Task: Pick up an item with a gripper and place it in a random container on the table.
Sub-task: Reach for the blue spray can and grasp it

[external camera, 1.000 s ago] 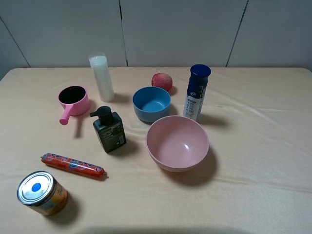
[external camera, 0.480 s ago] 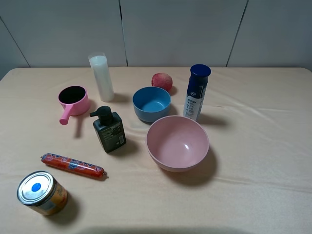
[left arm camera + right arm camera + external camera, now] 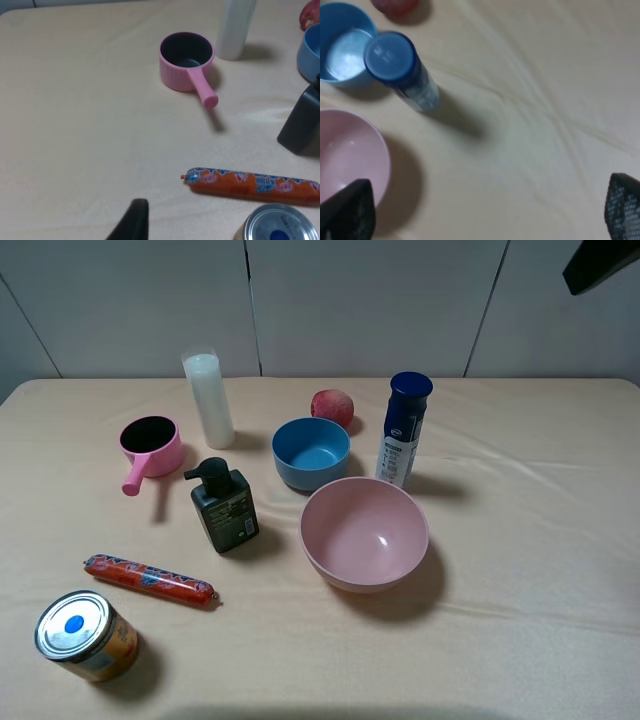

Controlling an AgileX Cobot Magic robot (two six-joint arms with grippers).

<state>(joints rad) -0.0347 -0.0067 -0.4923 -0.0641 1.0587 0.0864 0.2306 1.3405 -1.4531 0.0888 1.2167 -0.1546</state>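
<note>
The slim cylindrical bottle (image 3: 403,430), dark blue cap over a printed white label, stands upright on the wrinkled beige cloth surface (image 3: 530,580), just behind the wide, smooth pale pink bowl (image 3: 365,533) and beside the blue bowl (image 3: 311,452). The right pincer (image 3: 485,212) hangs with textured black fingers spread wide, empty. Of the left pincer (image 3: 132,225) one glossy finger shows; I cannot tell its state

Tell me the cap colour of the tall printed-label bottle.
Dark blue; the tall printed-label bottle's cap shows best in the right wrist view.
</note>
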